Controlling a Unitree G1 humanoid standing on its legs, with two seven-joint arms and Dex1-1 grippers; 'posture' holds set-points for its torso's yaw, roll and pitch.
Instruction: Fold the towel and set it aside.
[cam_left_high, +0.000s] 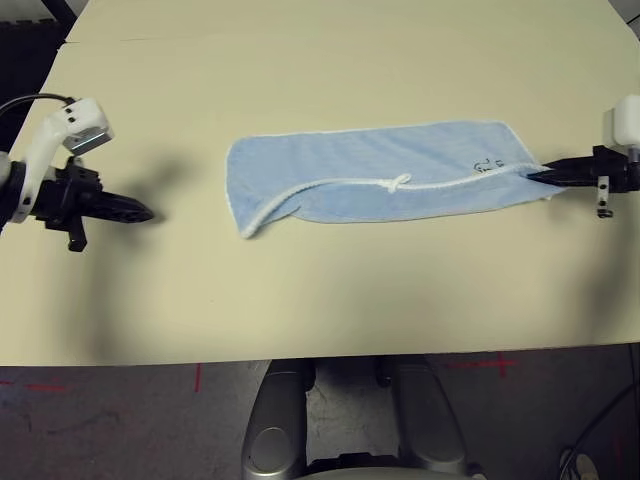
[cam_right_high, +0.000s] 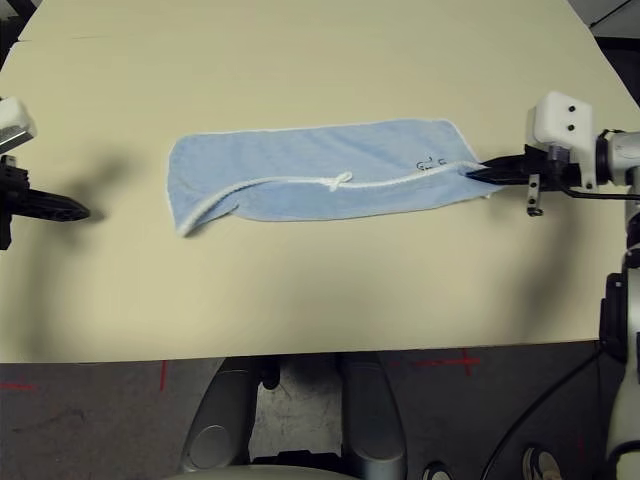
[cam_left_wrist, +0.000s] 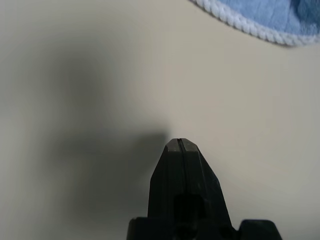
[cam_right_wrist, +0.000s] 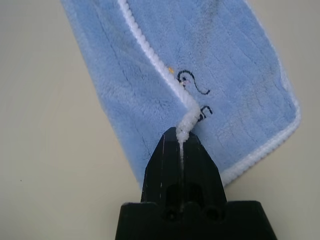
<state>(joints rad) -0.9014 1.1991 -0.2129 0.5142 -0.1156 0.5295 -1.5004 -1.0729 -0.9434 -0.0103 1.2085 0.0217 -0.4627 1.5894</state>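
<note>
The light-blue towel (cam_left_high: 380, 175) lies folded lengthwise across the middle of the table, its white stitched edge running along the fold. My right gripper (cam_left_high: 540, 176) is at the towel's right end, shut on the white edging (cam_right_wrist: 183, 131), which runs in between the two black fingers. A small dark embroidered mark (cam_right_wrist: 194, 91) sits on the cloth just beyond the fingertips. My left gripper (cam_left_high: 140, 211) hovers over bare table a short way left of the towel's left end, shut and holding nothing (cam_left_wrist: 181, 146).
The beige table (cam_left_high: 330, 300) has bare room in front of and behind the towel. Its front edge (cam_left_high: 320, 355) runs across the lower part of the view, with dark floor and red tape marks below.
</note>
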